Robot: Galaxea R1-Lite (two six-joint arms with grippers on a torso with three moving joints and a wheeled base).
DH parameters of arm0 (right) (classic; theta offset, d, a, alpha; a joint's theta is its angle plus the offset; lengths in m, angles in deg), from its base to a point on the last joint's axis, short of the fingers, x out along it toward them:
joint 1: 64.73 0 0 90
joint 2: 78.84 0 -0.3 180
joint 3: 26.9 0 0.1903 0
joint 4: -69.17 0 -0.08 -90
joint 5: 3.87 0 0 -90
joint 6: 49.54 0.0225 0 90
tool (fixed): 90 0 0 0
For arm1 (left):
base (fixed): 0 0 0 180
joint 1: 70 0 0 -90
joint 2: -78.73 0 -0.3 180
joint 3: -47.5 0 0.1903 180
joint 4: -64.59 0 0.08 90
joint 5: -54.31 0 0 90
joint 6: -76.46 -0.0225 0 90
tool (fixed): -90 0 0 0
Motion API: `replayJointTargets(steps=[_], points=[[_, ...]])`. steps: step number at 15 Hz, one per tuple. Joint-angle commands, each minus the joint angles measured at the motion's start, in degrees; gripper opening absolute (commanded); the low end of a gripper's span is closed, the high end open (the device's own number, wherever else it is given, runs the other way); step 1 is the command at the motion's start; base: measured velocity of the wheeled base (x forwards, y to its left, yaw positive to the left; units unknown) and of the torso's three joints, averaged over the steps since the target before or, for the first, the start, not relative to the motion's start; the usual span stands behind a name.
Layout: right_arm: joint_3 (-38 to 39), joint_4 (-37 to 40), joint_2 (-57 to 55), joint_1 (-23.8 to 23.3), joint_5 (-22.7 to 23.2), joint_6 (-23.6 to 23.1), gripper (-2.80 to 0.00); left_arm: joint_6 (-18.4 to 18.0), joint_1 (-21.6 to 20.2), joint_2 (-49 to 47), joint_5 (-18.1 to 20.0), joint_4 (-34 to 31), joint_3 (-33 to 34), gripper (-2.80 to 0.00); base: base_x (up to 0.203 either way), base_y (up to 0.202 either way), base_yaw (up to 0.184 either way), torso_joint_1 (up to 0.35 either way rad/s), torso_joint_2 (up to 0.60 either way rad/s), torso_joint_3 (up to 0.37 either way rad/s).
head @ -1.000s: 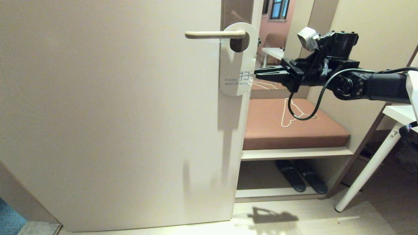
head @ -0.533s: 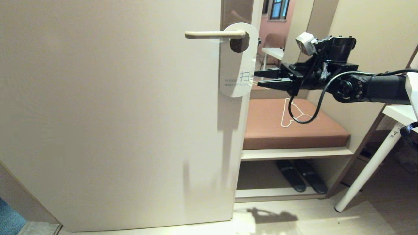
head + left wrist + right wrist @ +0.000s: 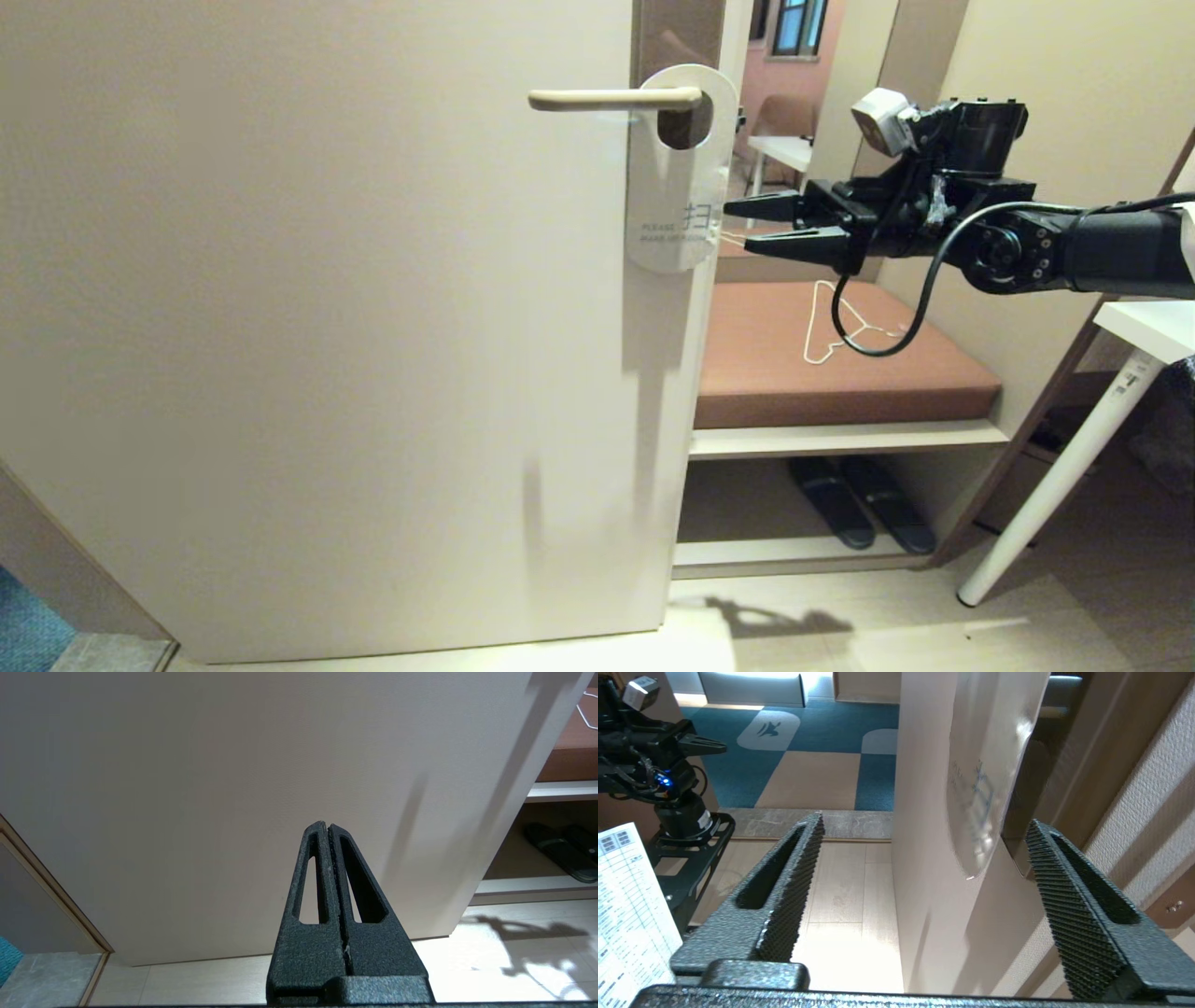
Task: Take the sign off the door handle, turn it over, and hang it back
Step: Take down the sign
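my right gripper (image 3: 739, 226) fingers just spread at the sign's (image 3: 674, 177) 3 o'clock edge, ready to pinch; left fingers pressed together.

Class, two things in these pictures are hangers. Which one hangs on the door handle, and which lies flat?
The white card sign hangs by its hole on the door handle. The thin wire hanger lies flat on the brown bench cushion.

The door (image 3: 327, 327) carries the door handle (image 3: 611, 98), and the sign (image 3: 674, 168) hangs on the handle with its white face out. Right of the door, a brown cushioned bench (image 3: 934, 383) carries a thin white wire hanger (image 3: 822, 327). Under the bench, a low shelf (image 3: 747, 553) carries two dark slippers (image 3: 859, 513).
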Motion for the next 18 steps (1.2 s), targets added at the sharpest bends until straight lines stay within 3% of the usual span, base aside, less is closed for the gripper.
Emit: replayJointTargets(steps=[1, 10, 18], points=[[-0.49, -0.11, -0.25, 0.69, 0.52, 0.05, 0.00, 0.02, 0.00, -0.04, -0.04, 0.00, 0.00, -2.80, 0.000, 0.000, 0.000, 0.000, 0.00, 0.000], [-6.85, -0.19, -4.24, 5.81, 1.12, 4.52, 0.00, 0.02, 0.00, -0.04, -0.04, 0.00, 0.00, -2.80, 0.000, 0.000, 0.000, 0.000, 0.00, 0.000], [-7.95, -0.46, -5.87, 6.60, 2.98, 5.41, 0.00, 0.02, 0.00, -0.04, -0.04, 0.00, 0.00, -2.80, 0.000, 0.000, 0.000, 0.000, 0.00, 0.000]])
